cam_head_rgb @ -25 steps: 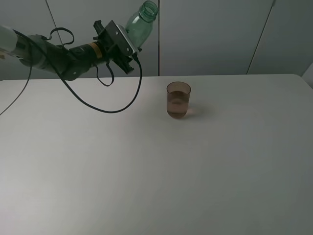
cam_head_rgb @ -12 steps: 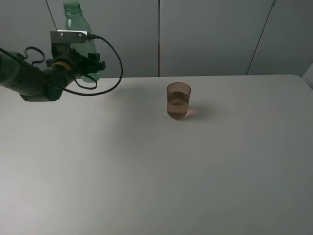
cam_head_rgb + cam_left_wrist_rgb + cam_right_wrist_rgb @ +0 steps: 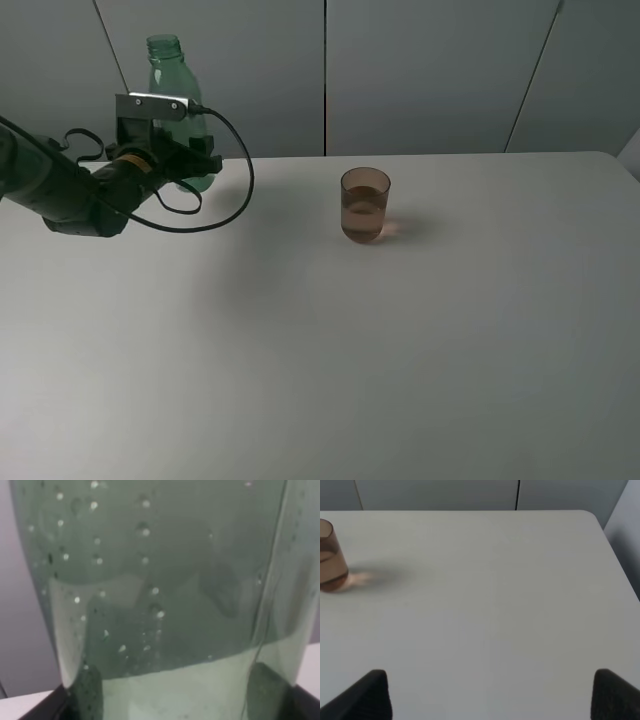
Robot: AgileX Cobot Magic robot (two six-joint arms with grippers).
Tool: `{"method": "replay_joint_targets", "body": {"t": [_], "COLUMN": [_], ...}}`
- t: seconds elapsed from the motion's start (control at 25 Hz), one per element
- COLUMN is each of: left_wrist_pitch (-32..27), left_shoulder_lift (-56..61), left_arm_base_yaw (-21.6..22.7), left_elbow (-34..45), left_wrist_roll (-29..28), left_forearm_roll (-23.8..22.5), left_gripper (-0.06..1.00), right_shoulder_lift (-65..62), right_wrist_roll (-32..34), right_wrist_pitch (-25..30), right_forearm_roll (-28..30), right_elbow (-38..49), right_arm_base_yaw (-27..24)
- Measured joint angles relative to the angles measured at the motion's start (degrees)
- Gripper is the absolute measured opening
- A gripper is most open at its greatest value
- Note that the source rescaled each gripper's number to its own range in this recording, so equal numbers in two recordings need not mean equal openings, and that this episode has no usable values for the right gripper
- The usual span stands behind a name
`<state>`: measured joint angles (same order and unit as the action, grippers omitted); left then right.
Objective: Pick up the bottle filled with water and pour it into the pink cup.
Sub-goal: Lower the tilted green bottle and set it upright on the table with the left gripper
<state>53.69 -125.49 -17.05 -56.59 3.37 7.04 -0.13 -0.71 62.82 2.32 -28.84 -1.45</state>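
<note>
The left end effector (image 3: 178, 165), clamped on the bottle (image 3: 172, 100), has swung it upright and away from the pink cup (image 3: 365, 204), which holds liquid, suggesting pouring is finished.

Green-tinted clear bottle (image 3: 170, 85) – droplet-speckled inside, brownish-pink translucent cup (image 3: 365, 205), white table (image 3: 400, 350), pale grey wall panels (image 3: 430, 70), black arm cable (image 3: 225, 205)

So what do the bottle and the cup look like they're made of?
The bottle: likely thin plastic, clear with a green tint; droplets cling inside and the wall shows through it.
The cup: smooth, see-through, brownish pink, liquid visible inside; plastic or glass, hard to tell.
</note>
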Motion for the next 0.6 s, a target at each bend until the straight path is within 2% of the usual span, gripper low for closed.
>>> {"method": "replay_joint_targets", "body": {"t": [0.16,0.36,0.6], "left_wrist_pitch": [1.85,4.2,5.83], "left_shoulder_lift": [-0.64,-0.64,-0.64], "left_arm_base_yaw": [0.0,0.25,2.82], "left_elbow": [2.74,6.24,8.74], "left_wrist_roll": [0.35,3.72,4.23], "left_forearm_roll": [-1.18,-1.54,-2.09], "left_gripper": [0.0,0.0,0.0], "right_shoulder_lift": [0.0,0.0,0.0], "right_wrist_roll": [0.0,0.0,0.0], "right_wrist_pitch": [0.0,0.0,0.0], "right_forearm_roll": [0.0,0.0,0.0], "right_elbow": [0.0,0.0,0.0], "right_arm_base_yaw": [0.0,0.0,0.0]}}
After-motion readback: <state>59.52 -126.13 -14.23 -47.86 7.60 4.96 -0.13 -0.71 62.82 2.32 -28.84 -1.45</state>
